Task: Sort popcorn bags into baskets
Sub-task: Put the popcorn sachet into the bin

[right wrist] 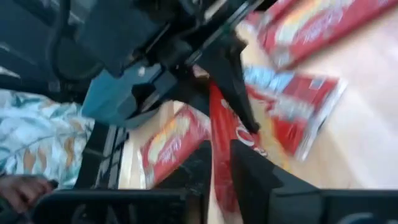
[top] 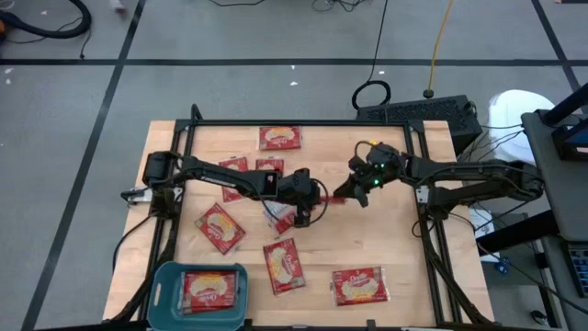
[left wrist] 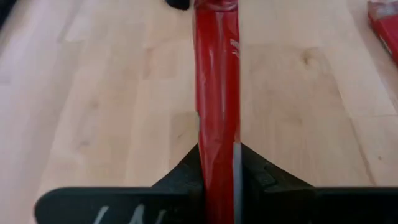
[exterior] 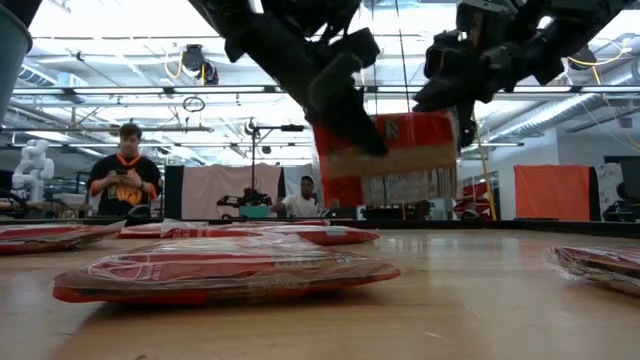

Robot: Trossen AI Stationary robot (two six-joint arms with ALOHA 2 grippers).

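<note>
One red popcorn bag is in the air over the middle of the table, between my two grippers. My left gripper is shut on its left end and my right gripper on its right end. In the low view this bag stands upright, clear of the wood. Several other bags lie flat on the table, one showing its blue-white side. The teal basket sits at the near left corner with one bag flat inside. My left gripper pinches the bag's left end between its two fingers, coming from the table's left. The bag stands edge-on between them and runs on away from the fingers. It is lifted clear of the table. My right gripper pinches the bag's right end between its two fingers, reaching in from the table's right. In the low view its fingers sit at the bag's upper right corner. The bag hangs upright, off the table.
Bags lie flat at the far side, under the left arm, left of centre, near the front and front right. A black frame edges the table. People stand in the room beyond.
</note>
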